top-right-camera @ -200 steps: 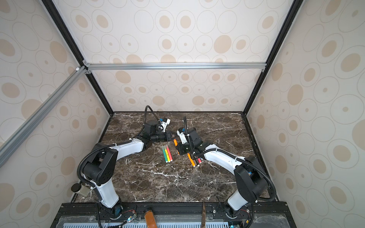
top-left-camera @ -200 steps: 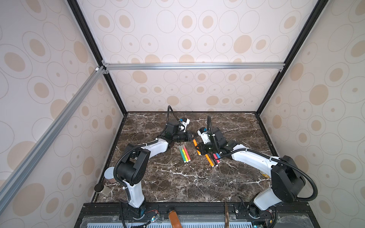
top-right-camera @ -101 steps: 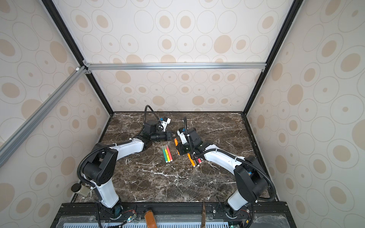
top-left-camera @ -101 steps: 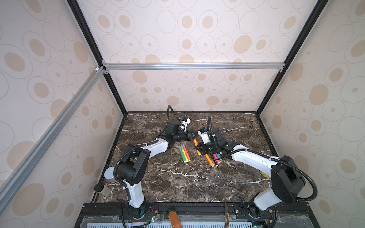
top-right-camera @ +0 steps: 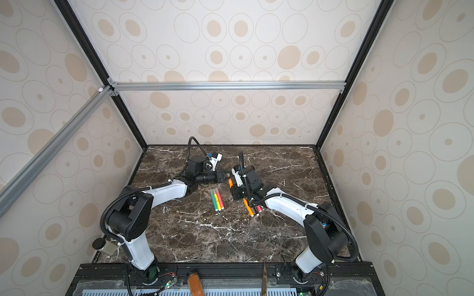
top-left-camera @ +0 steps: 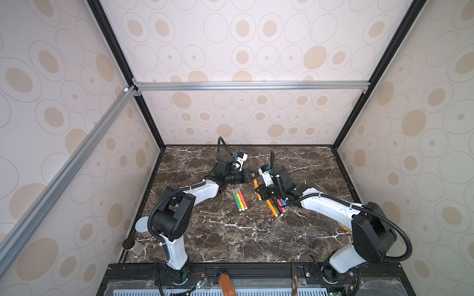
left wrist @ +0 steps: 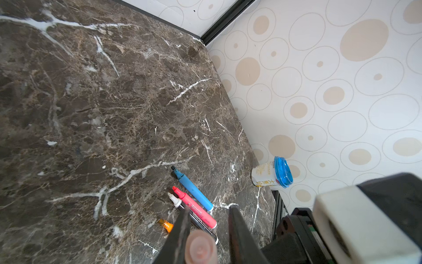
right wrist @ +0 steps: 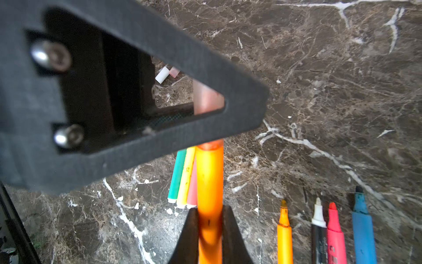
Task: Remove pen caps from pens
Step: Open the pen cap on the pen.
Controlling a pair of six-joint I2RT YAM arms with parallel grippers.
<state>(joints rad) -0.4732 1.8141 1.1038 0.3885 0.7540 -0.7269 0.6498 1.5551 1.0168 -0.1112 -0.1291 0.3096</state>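
Note:
My right gripper [right wrist: 210, 208] is shut on the barrel of an orange pen [right wrist: 209, 178], held above the table in both top views [top-left-camera: 255, 183] [top-right-camera: 230, 182]. My left gripper [left wrist: 209, 208] meets it from the other side [top-left-camera: 252, 176]. The pen's translucent pen cap [left wrist: 201, 248] sits between the jaws, against one finger, with a gap to the other. That cap [right wrist: 206, 100] shows through a hole in a left finger [right wrist: 159, 57]. On the table lie uncapped orange [right wrist: 284, 233], black [right wrist: 318, 235], pink-red [right wrist: 335, 233] and blue [right wrist: 363, 228] pens. Green, yellow and pink pens [top-left-camera: 239, 198] lie together.
Two loose caps, one white [right wrist: 162, 75] and one translucent [right wrist: 174, 72], lie beyond the left gripper. A cup with a blue lid [left wrist: 271, 174] rests by the right wall. A can [top-left-camera: 142, 226] and a small jar [top-left-camera: 130, 246] stand at the table's front left corner.

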